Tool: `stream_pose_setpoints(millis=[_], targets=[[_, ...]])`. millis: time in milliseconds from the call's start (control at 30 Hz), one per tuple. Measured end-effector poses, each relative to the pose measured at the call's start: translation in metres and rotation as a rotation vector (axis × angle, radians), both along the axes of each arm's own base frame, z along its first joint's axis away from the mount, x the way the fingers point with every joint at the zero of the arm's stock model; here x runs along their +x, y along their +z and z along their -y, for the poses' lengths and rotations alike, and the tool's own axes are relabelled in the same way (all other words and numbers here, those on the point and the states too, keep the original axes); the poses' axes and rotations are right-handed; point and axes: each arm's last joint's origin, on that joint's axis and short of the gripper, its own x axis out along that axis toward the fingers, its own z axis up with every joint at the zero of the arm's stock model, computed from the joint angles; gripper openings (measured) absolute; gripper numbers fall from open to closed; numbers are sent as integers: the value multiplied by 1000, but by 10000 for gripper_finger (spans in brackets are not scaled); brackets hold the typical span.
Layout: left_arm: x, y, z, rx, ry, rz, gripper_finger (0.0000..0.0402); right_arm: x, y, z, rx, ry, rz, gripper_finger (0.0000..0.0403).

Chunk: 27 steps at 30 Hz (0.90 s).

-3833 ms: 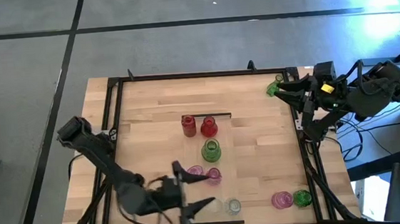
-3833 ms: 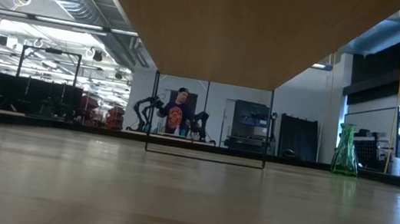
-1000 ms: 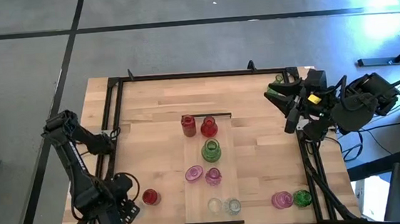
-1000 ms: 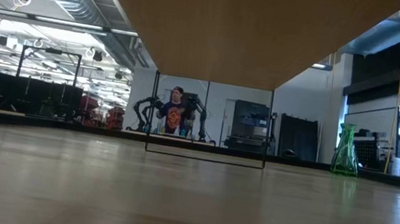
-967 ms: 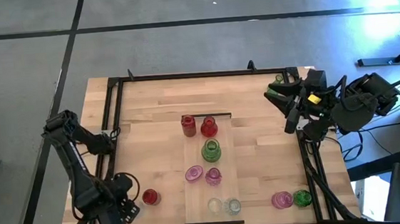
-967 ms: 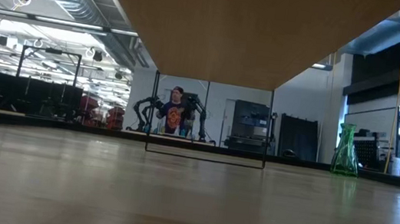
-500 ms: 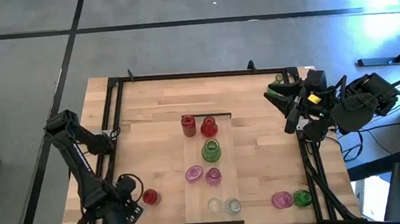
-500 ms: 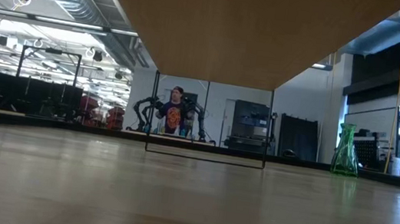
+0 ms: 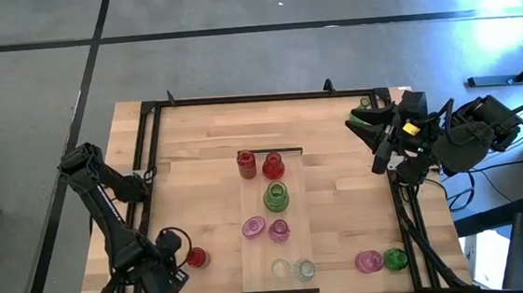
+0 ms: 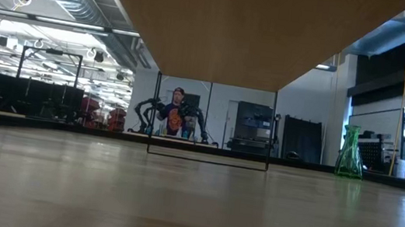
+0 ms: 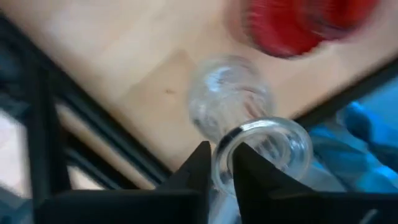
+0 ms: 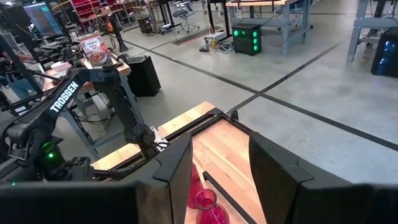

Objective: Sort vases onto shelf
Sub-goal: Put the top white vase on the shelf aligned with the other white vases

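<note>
A clear vase [image 11: 229,107] sits under my left gripper [image 11: 222,163] at the table's near left corner, and the gripper is shut on its rim. In the high view that gripper [image 9: 164,274] hides it. A red vase [image 9: 196,257] stands on the table just right of it. The pale shelf [image 9: 262,249] lies mid-table and carries two red, one green, two pink and two clear vases. A pink vase [image 9: 369,262] and a green vase [image 9: 395,259] stand near right. My right gripper [image 12: 221,168] hangs open and raised at the far right, by another green vase [image 9: 360,115]. My left gripper pinches the clear vase's rim [image 11: 219,149] between its two fingers, one finger [image 11: 252,177] inside the mouth and the other outside. The fingers come from above, pointing down. The vase's belly lies below them, over the tabletop; whether its base rests there I cannot tell.
A black metal frame [image 9: 150,155] runs round the tabletop, and one rail [image 11: 93,124] passes close beside the clear vase. Bare wood lies between the shelf and the left rail and right of the shelf. The green vase [image 10: 349,152] shows in the low view.
My left gripper has sunk a lot and shifted far toward the red vase at the near left corner. The vases on the shelf and my right arm have kept still.
</note>
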Motion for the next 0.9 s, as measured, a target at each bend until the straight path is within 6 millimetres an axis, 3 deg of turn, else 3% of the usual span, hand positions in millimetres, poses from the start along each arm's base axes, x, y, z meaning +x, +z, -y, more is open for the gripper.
stream_pose_setpoints(millis=[367,633,900], targets=[[-4,4,-2,-46,-25,-44,12,0,-1,0,-7,0,-9,147],[-20,39,-18,-131,39,89,10,0,-1,0,-7,1,-10,147],[-36,76,-40,-201,123,388,10,0,-1,0,-7,1,-10,147]])
